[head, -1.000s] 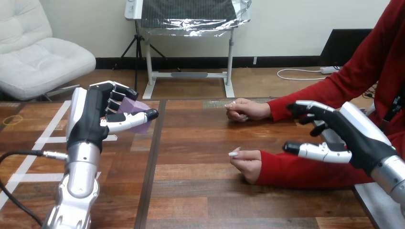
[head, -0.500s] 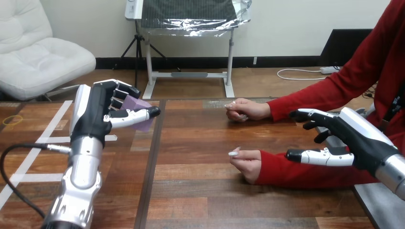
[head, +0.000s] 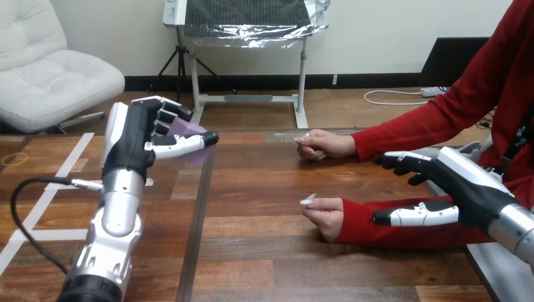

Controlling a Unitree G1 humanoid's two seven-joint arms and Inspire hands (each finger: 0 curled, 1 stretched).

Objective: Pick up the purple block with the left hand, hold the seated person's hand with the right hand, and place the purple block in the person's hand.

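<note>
Purple block (head: pixel 189 134) is pinched in the left hand (head: pixel 134 143), raised above the table (head: pixel 264 251). The right hand (head: pixel 465 184), fingers spread loose, hovers over the red sleeve (head: pixel 384 221) behind the person's nearer hand (head: pixel 326 214).

Left hand (head: pixel 133 143) with purple block (head: pixel 188 129) moved rightward; right hand (head: pixel 469 189) dropped lower.

The purple block (head: pixel 191 129) sits partly hidden behind the left thumb; the right hand (head: pixel 469 185) overlaps the person's forearm (head: pixel 365 224).
</note>
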